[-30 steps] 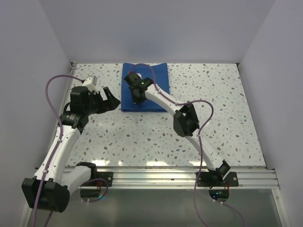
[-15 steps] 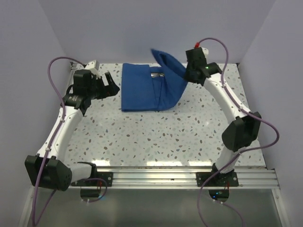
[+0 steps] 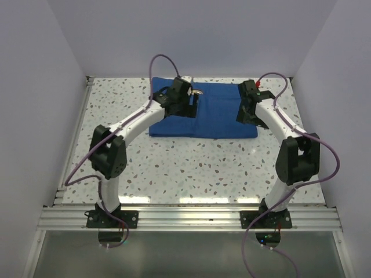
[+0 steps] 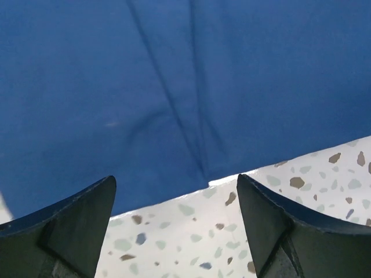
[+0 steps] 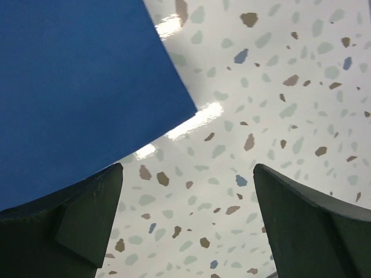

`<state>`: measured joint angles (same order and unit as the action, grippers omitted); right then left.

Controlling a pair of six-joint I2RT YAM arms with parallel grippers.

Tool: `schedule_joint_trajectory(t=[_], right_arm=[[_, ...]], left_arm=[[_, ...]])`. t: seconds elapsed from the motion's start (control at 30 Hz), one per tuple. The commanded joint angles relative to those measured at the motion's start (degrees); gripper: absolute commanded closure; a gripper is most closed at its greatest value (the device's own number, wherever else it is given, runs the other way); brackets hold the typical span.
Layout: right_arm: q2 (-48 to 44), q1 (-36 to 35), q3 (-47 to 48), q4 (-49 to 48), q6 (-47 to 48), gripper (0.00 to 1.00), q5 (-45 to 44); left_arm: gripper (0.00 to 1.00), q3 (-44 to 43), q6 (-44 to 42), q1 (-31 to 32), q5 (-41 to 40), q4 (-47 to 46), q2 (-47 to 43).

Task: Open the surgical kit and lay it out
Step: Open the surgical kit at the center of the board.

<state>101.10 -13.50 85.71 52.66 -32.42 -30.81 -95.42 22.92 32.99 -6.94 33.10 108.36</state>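
Observation:
The surgical kit's royal-blue cloth wrap [image 3: 217, 119] lies spread flat across the back of the table. A shiny bit of its steel tray [image 3: 199, 92] shows beside the left wrist. My left gripper [image 3: 184, 109] hovers over the cloth's left half, open and holding nothing. In the left wrist view the creased cloth [image 4: 174, 87] fills the top and the gripper [image 4: 175, 179] spans its edge. My right gripper [image 3: 244, 114] stands open at the cloth's right edge. In the right wrist view the gripper [image 5: 188, 168] is over bare table beside the cloth corner [image 5: 81, 87].
The speckled terrazzo table [image 3: 191, 168] stretches in front of the cloth. White walls close the back and both sides. Purple cables arch over both arms. A metal rail [image 3: 191, 217] runs along the near edge.
The right gripper has opened and let go of the lifted cloth flap, which now lies flat to the right. The left arm swung from the left side to over the cloth.

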Motion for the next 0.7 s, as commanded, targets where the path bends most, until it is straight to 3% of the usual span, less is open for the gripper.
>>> schedule_joint_trajectory(t=[0.0,0.13,0.43,0.5,0.53,0.63,0.67], right_arm=[[-6.78,1.01,-1.68,1.65,-0.63,0.02,-4.35],[-12.23,1.37,-2.74,2.79,0.26,0.02,-3.38],[-19.18,1.46,-4.33,3.50,2.28,0.02,-3.03],[-19.36,1.37,-4.15,3.41,2.98,0.02,-2.94],[-19.45,1.45,-3.98,3.32,3.16,0.02,-2.86],[-18.75,1.45,-3.62,3.50,3.68,0.02,-2.86],[-18.57,1.37,-3.71,3.50,3.77,0.02,-2.77]], left_arm=[[0.11,-10.82,-0.33,5.84,-11.32,8.37,8.60],[0.12,-17.34,3.26,7.96,-15.56,14.18,17.92],[0.21,-14.01,5.12,7.96,-16.88,12.87,22.60],[0.33,-14.09,5.12,7.96,-16.97,12.43,22.95],[0.46,-14.62,5.03,7.88,-16.97,12.51,23.21],[0.68,-15.76,4.94,7.53,-17.14,12.78,23.04],[0.88,-15.94,4.94,7.35,-17.58,12.86,22.78]])
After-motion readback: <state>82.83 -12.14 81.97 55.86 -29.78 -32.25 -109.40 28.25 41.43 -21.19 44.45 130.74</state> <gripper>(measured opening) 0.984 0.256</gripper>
